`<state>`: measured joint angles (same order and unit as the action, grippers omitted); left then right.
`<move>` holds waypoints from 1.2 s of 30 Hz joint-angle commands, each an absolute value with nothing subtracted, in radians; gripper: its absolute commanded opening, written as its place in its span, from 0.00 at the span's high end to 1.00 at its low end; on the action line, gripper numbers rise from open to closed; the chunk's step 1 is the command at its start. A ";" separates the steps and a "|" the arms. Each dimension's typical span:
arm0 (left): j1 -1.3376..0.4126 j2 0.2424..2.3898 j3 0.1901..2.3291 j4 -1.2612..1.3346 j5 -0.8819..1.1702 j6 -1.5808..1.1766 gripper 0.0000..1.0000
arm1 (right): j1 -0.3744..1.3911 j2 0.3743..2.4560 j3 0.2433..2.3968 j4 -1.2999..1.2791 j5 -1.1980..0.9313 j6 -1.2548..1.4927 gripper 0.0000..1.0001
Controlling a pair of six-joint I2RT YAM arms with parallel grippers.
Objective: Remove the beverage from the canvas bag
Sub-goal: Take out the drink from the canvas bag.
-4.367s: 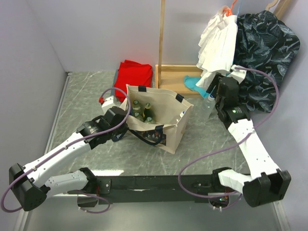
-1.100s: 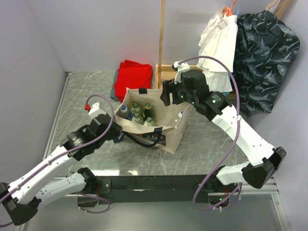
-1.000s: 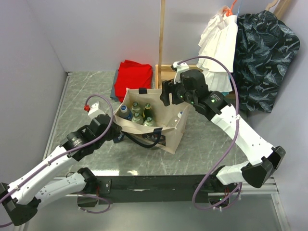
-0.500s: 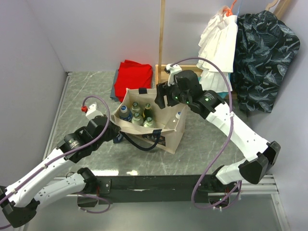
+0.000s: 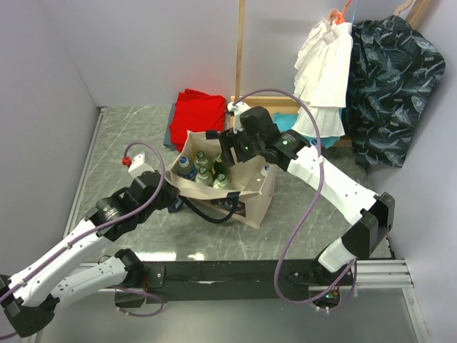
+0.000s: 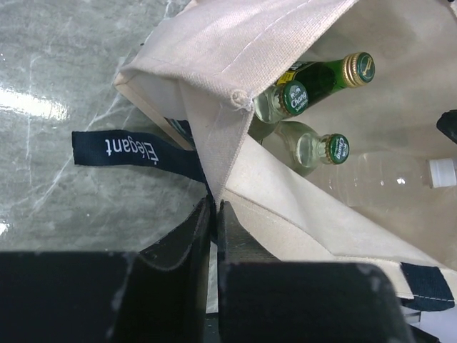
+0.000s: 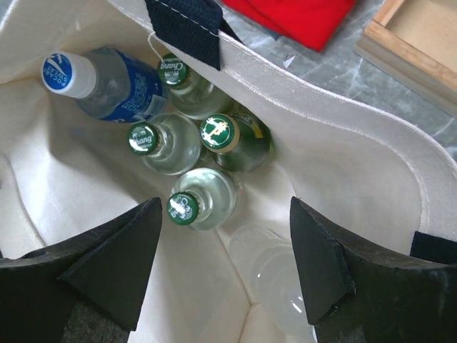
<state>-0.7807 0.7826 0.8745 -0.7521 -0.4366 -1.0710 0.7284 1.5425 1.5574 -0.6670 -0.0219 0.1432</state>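
The beige canvas bag (image 5: 250, 204) with navy handles stands mid-table, mouth up. Inside it are several beverages: a blue-capped plastic bottle (image 7: 107, 86), clear glass bottles with green caps (image 7: 168, 143), a green bottle with a gold cap (image 7: 232, 139) and a clear plastic bottle (image 7: 285, 279) lying low. My left gripper (image 6: 213, 214) is shut on the bag's rim at its near left corner (image 5: 173, 194). My right gripper (image 7: 225, 207) hangs open above the bag's mouth, over a green-capped bottle (image 7: 196, 204), and touches nothing. The same gripper (image 5: 227, 146) sits at the bag's far rim in the top view.
A folded red cloth (image 5: 198, 111) lies behind the bag. A wooden stand (image 5: 257, 107) rises at the back, with a white garment (image 5: 325, 64) and a dark patterned one (image 5: 393, 71) hanging at the right. A wall runs along the left side.
My right arm has swung left from the bag's right side to above its mouth, still open. My left gripper has kept its hold and drawn the corner slightly left.
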 commanded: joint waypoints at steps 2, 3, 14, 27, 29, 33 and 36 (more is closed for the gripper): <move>-0.782 0.808 0.902 -0.767 -0.437 -1.016 0.89 | 0.733 1.551 1.578 -0.644 -0.018 0.129 0.22; -0.782 0.818 0.903 -0.764 -0.436 -1.011 0.89 | 0.733 1.555 1.580 -0.643 -0.020 0.129 0.22; -0.782 0.836 0.910 -0.739 -0.442 -0.997 0.87 | 0.735 1.569 1.595 -0.640 -0.029 0.129 0.23; -0.781 0.833 0.914 -0.744 -0.446 -1.002 0.87 | 0.736 1.701 1.787 -0.752 0.012 0.063 0.23; -0.781 0.830 0.910 -0.739 -0.448 -1.009 0.87 | 0.735 1.700 1.787 -0.747 0.008 0.071 0.22; -0.782 0.838 0.907 -0.729 -0.437 -1.002 0.87 | 0.736 1.689 1.767 -0.726 0.029 0.094 0.22; -0.782 0.844 0.914 -0.733 -0.442 -1.000 0.87 | 0.736 1.698 1.756 -0.721 0.012 0.109 0.23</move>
<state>-0.7807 0.8371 0.8833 -0.7078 -0.4316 -1.0328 0.7307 1.7111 1.7397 -0.7300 0.0086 0.0917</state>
